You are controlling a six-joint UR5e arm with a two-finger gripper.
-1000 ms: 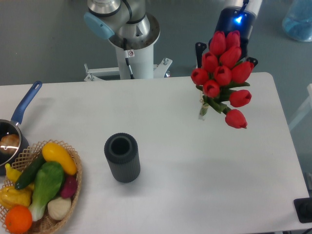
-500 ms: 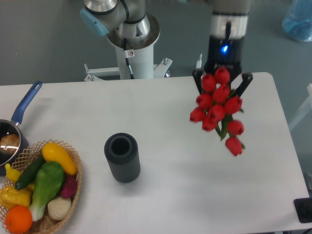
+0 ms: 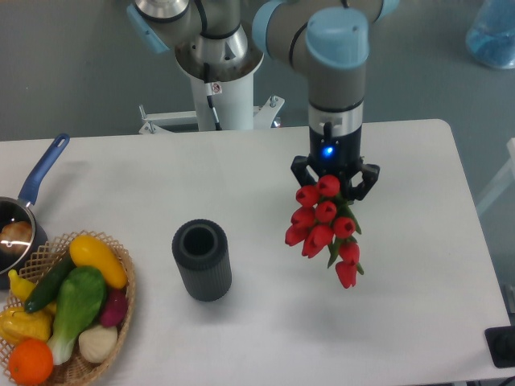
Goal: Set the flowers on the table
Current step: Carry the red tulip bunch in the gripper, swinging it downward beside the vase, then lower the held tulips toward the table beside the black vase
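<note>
The black two-finger gripper (image 3: 333,178) is hanging over the large white smooth tabletop (image 3: 273,322), its fingers holding the bunch of red tulips with green leaves (image 3: 323,224), which is dangling blooms-down just beneath it, right of centre. The flowers seem to be hovering above the surface rather than resting there, probably so they can be lowered gently. A dark ribbed cylindrical vase (image 3: 202,259) is standing well apart to the left, a wicker basket of vegetables (image 3: 68,318) farther off.
</note>
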